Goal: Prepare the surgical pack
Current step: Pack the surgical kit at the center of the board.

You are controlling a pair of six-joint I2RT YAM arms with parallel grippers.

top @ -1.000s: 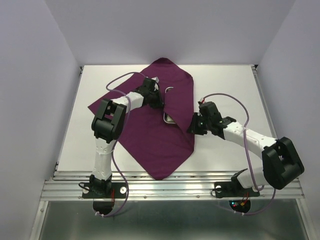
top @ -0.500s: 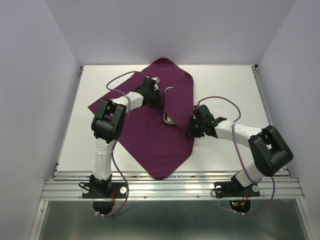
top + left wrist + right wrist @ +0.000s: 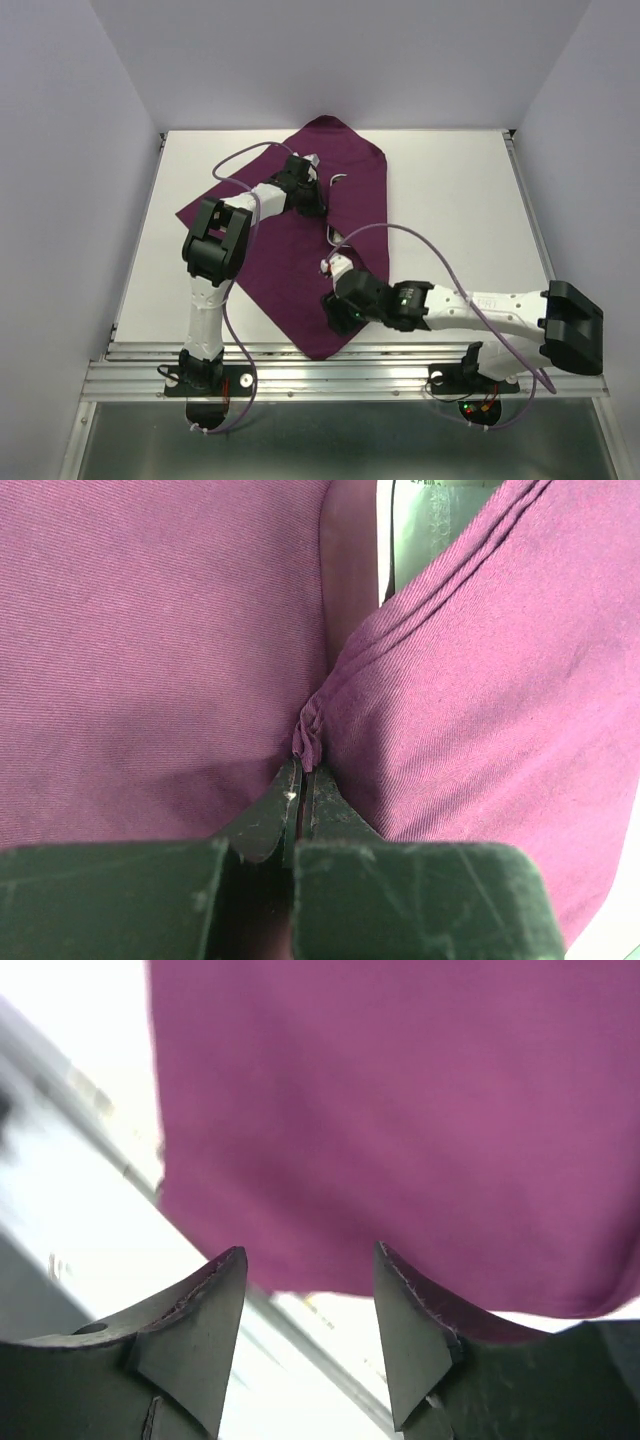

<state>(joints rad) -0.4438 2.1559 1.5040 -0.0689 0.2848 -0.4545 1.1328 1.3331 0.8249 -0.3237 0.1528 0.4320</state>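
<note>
The dark-purple cloth (image 3: 290, 270) lies as a diamond on the white table, its right part folded over toward the middle. My left gripper (image 3: 308, 203) (image 3: 303, 770) is shut on a pinched ridge of the cloth (image 3: 150, 630) at the fold. A metal tray shows under the fold. The tray's rounded rim pokes out at the fold's edge. My right gripper (image 3: 336, 318) (image 3: 310, 1255) hangs open just above the cloth's near corner (image 3: 400, 1110), nothing between its fingers. Tweezers and gauze are hidden.
The table's (image 3: 450, 190) near edge and metal rail (image 3: 350, 372) run right below the cloth's near corner. White walls close in the left, back and right sides. The right arm's purple cable (image 3: 430, 250) arcs over the table.
My right arm has swung from the cloth's right edge down to its near corner, and its jaws have opened. The left gripper has stayed put, still pinching the fold.
</note>
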